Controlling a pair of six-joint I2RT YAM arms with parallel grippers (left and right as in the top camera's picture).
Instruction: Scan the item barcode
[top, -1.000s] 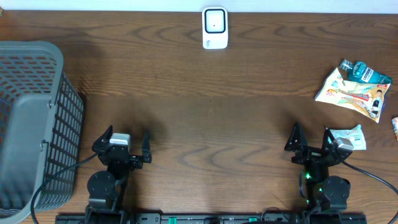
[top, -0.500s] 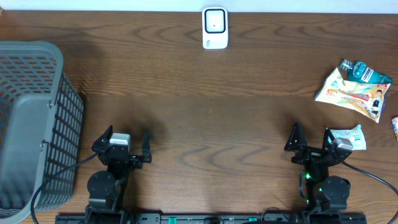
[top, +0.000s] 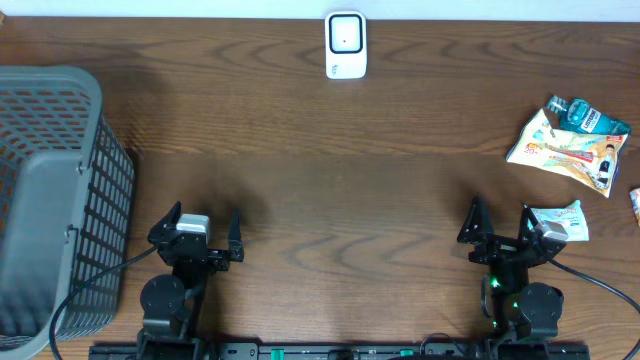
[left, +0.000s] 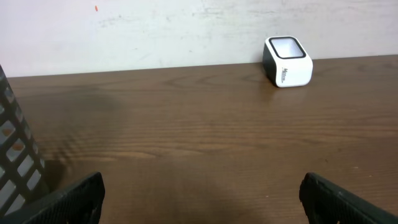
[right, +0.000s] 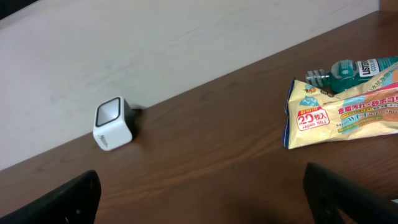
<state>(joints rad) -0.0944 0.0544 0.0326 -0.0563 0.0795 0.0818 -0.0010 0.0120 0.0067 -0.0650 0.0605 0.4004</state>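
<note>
Your left end effector (top: 203, 220) and right end effector (top: 500, 222) both have fingers apart, gripping nothing, at the desk (top: 330, 180) edge opposite the barcode scanner (top: 346, 45), one on each side of it. The items lie untouched right of the scanner: a wipes packet (top: 565, 150) with a Listerine bottle (top: 588, 116) at its far edge, and a small pouch (top: 562, 222) just beside the right end effector. A grey mesh basket (top: 115, 190) sits far left of the scanner.
</note>
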